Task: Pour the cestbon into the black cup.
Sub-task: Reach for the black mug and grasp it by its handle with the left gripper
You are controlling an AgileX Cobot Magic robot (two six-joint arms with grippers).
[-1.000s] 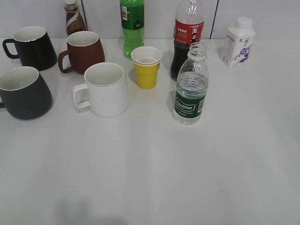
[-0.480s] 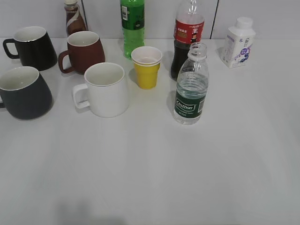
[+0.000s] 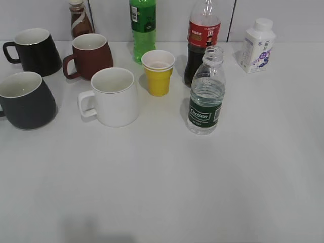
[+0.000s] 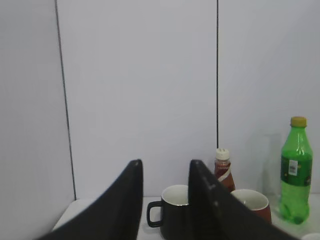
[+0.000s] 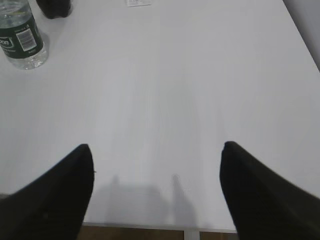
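Table: white table [image 3: 162,182] fills the exterior view, grey panelled wall along the top edge.
Cestbon: the cestbon [image 3: 206,96] stands upright, uncapped, right of centre, just in front of the cola bottle [image 3: 202,38].
Black cup: the black cup [image 3: 24,100] sits at the left edge, well apart from the cestbon.
Exterior view only: white mug [image 3: 112,96], yellow cup [image 3: 158,72]; neither arm appears.
Left wrist view: left gripper [image 4: 165,200] raised, jaws slightly parted, empty; glossy black mug [image 4: 172,212] behind.
Right wrist view: right gripper [image 5: 157,195] above bare table, jaws spread wide; cestbon [image 5: 21,37] in upper left.
Change: exterior view looks unchanged from a second ago.
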